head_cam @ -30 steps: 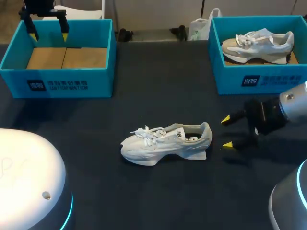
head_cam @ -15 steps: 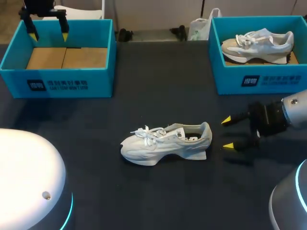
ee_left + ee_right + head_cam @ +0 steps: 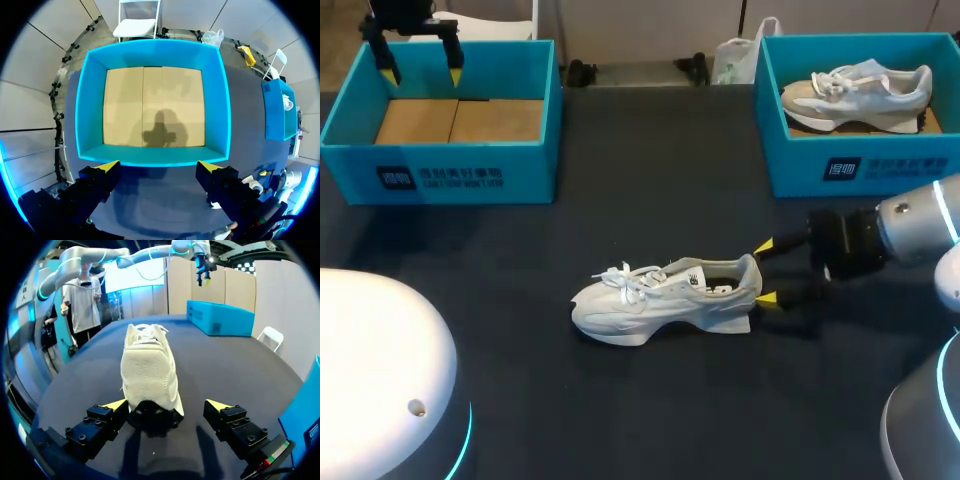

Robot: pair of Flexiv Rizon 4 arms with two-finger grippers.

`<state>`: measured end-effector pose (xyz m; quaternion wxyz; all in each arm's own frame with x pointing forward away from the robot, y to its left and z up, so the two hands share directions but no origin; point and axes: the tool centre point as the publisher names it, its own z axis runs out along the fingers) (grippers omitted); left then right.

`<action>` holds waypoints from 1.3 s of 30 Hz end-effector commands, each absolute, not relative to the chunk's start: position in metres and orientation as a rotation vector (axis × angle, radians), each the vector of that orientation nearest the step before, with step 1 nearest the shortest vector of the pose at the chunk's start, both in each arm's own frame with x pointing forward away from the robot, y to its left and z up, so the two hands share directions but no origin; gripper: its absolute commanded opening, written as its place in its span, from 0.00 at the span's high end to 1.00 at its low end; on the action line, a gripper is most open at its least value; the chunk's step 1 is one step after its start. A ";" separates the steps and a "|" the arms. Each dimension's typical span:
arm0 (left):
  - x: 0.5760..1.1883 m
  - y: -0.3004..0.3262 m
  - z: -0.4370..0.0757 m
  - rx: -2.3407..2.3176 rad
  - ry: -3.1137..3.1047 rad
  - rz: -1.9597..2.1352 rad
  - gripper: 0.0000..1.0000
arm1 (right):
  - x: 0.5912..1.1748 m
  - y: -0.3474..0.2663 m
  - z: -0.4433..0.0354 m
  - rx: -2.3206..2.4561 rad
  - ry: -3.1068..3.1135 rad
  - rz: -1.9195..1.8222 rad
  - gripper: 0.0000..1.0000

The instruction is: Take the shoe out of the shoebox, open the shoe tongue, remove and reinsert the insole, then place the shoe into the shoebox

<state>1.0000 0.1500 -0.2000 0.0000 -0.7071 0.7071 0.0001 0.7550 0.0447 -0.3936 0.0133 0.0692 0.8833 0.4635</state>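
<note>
A pale grey-white shoe [image 3: 665, 298] lies on its sole in the middle of the dark table, toe to the left, heel to the right. My right gripper [image 3: 767, 271] stands open just at its heel, one yellow tip on either side. In the right wrist view the heel of the shoe [image 3: 150, 377] sits just ahead of and between the fingers of the right gripper [image 3: 167, 404], not clamped. My left gripper [image 3: 420, 61] hangs open above the empty teal shoebox [image 3: 350, 105] at the back left. From the left wrist view the left gripper [image 3: 158, 164] looks down on the shoebox's cardboard floor [image 3: 153, 107].
A second teal box [image 3: 865, 170] at the back right holds another pale shoe [image 3: 858, 92]. A white plastic bag [image 3: 735, 60] lies by the table's far edge.
My right gripper has moved left toward the shoe, from a short gap to its tips flanking the heel. The shoe and the left arm have not moved.
</note>
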 end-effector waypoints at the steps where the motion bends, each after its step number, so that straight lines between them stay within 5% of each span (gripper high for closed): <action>1: 1.000 0.150 -0.200 -2.221 2.222 0.000 0.00 | 0.748 0.051 -0.400 0.229 2.739 1.454 0.00; 38: 1.000 0.150 -0.200 -2.221 2.222 0.000 0.00 | 0.742 0.097 -0.425 0.106 2.703 1.577 0.00; 39: 1.000 0.150 -0.200 -2.221 2.222 0.000 0.00 | 0.743 0.097 -0.426 0.103 2.710 1.577 0.10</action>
